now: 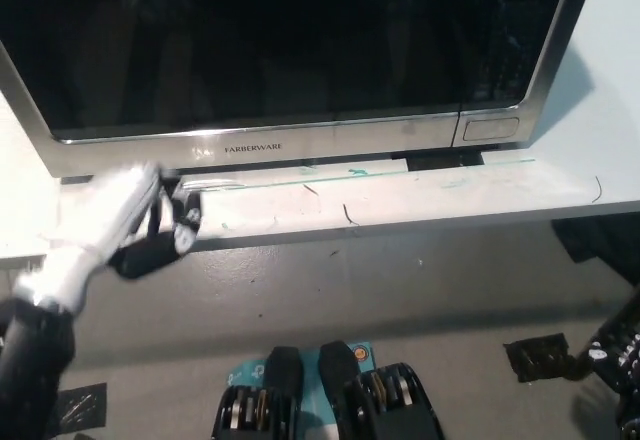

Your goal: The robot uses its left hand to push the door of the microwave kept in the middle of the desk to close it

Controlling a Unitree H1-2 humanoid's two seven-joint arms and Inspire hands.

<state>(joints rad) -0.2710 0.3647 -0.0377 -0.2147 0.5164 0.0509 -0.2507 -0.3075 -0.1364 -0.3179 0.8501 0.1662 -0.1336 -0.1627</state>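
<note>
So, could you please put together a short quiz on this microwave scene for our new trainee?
1. True or false: the microwave door stands wide open.
2. Where is the white left robot hand?
A. pressed on the door glass
B. below the microwave's lower left corner, at the desk edge
C. on the button panel at the right
3. Fill in: the brand name on the strip under the door reads ____.

Key:
1. False; the door looks flush with the front.
2. B; it is blurred and off the door, so I cannot tell how its fingers are set.
3. FARBERWARE.
</note>
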